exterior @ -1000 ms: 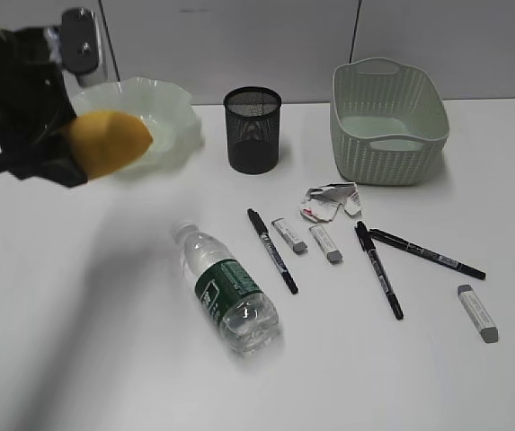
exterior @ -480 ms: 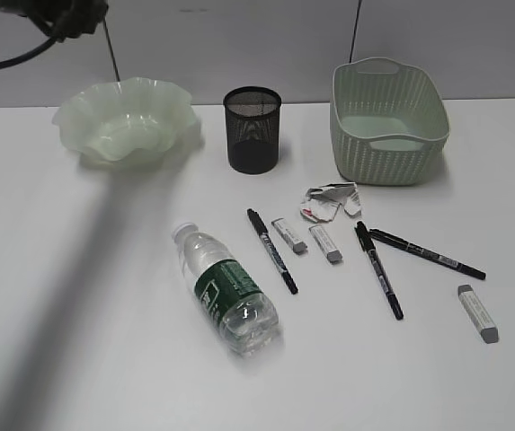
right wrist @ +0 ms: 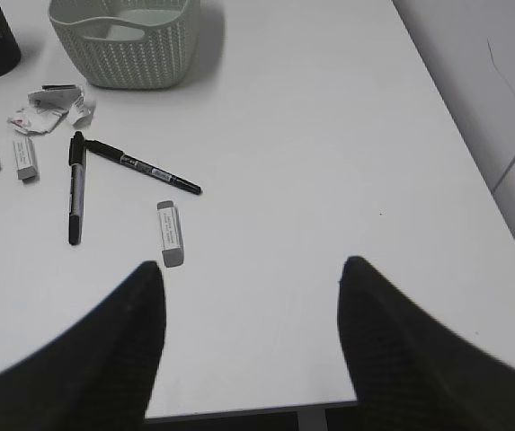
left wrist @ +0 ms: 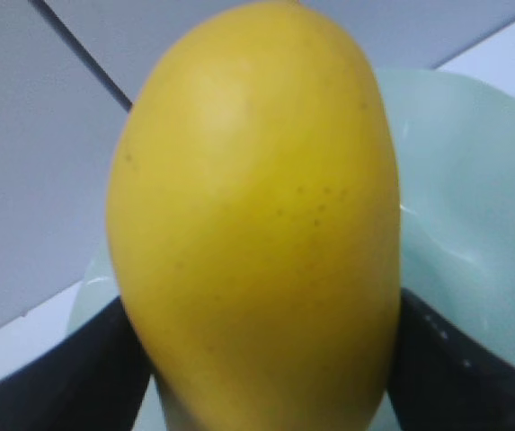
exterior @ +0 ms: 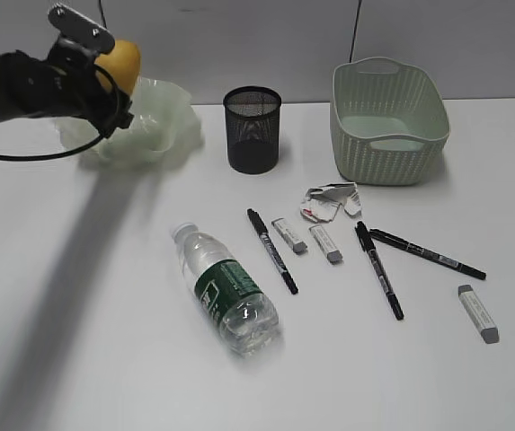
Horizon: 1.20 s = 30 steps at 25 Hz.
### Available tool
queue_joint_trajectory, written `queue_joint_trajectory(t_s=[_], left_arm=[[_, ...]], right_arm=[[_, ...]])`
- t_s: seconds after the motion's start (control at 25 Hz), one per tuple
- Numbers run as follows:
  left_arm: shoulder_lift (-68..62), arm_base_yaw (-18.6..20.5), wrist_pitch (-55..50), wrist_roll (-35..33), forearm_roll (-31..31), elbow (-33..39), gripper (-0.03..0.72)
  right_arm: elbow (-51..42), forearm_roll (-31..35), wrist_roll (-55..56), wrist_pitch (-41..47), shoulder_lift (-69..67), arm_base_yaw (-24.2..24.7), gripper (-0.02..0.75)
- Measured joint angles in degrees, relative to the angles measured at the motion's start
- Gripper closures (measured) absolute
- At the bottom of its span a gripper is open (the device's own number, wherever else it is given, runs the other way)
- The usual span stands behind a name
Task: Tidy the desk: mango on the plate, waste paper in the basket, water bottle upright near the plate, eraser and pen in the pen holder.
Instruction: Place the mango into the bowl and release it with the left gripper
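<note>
The mango (exterior: 120, 61) is clamped in the left gripper's (exterior: 104, 81) jaws, above the plate (exterior: 163, 117) at the table's (exterior: 77, 296) ten o'clock corner. Its long axis runs lengthwise between the jaws. The left arm reaches in near-level from nine o'clock. The right gripper (right wrist: 250, 310) hangs spread wide, holding nothing.

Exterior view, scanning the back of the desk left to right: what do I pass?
Left hand holding the yellow-orange mango → pale green wavy-rimmed plate → black wire-mesh pen holder → pale green woven-pattern basket.
</note>
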<state>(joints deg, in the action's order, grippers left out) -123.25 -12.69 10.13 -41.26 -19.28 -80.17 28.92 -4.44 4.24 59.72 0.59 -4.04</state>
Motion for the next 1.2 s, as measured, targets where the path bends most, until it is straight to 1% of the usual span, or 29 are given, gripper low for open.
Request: queue_joint_trajectory(t_s=[0.28,0.44,0.6,0.84,1.08,1.2], left_arm=[[-3.02,0.00,-0.09,0.67,-0.15,-0.26,0.118],[-3.69,0.00,-4.36,0.99,-0.31,-3.30,0.109],[-3.69,0.08,-10.48,1.18,-0.53,-8.42,0.109],[-3.69,1.44,-19.82,1.30,-4.77,-14.33,0.091],[-3.69,4.03,-26.21,1.78,-11.95,-15.42,0.084],[-3.69,4.56,-26.89,1.98,-15.25,-15.42,0.081]], right_arm=[[0.00,0.00,0.00,0.00,0.00,0.00,0.248],[0.00,0.00,0.00,0.00,0.00,0.00,0.248],[0.00,0.00,0.00,0.00,0.00,0.00,0.248],[0.00,0.00,0.00,-0.04,0.00,0.00,0.249],[0.00,0.00,0.00,-0.04,0.00,0.00,0.249],[0.00,0.00,0.00,-0.04,0.00,0.00,0.249]])
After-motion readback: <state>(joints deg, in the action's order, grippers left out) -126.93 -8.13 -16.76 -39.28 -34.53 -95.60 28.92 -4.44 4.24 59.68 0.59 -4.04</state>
